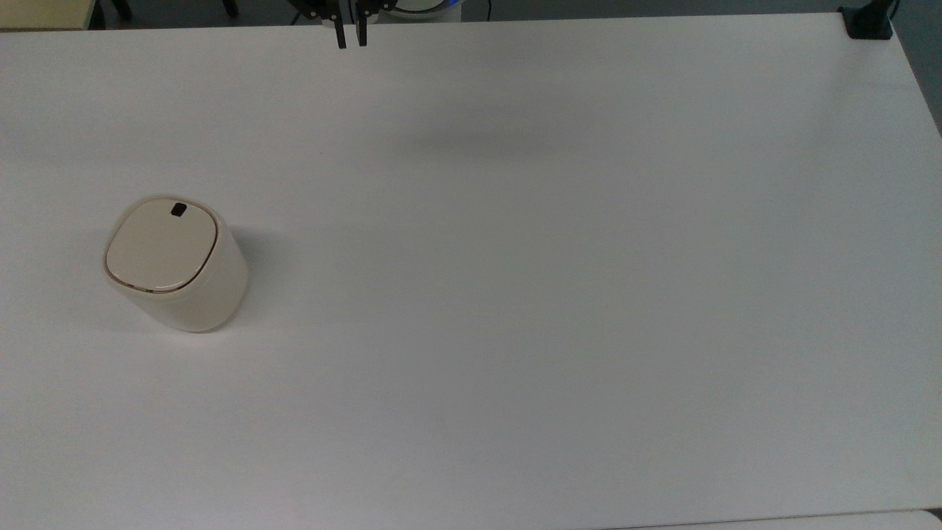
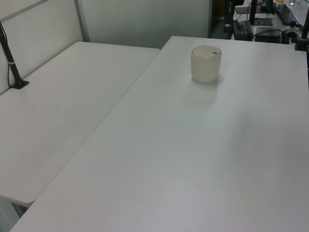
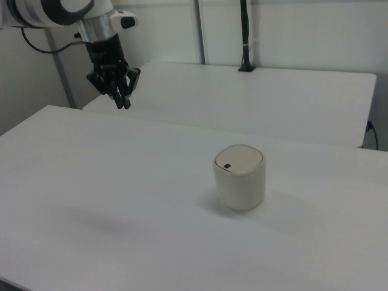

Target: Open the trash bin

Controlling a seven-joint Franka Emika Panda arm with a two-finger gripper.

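Standing upright on the white surface, the trash bin occupies the top view's left side, roughly midway between the near and far edges; its cream body is rounded-square and its flat lid lies closed, outlined by a thin brown rim line, with a small black button near the lid's far edge in the top view. The hand hangs in the air at the top view's upper edge, left of centre, well apart from the bin and touching nothing; its two dark fingers point downward, parallel, with a narrow gap visible between them, so the hand is released and empty. In the right view the hand appears at the upper left, above the far part of the surface, beneath the arm's white wrist, while the bin sits right of centre with the button on the lid's left side. In the left view the bin stands toward the far end of the surface, and a second white table adjoins on the left view's left
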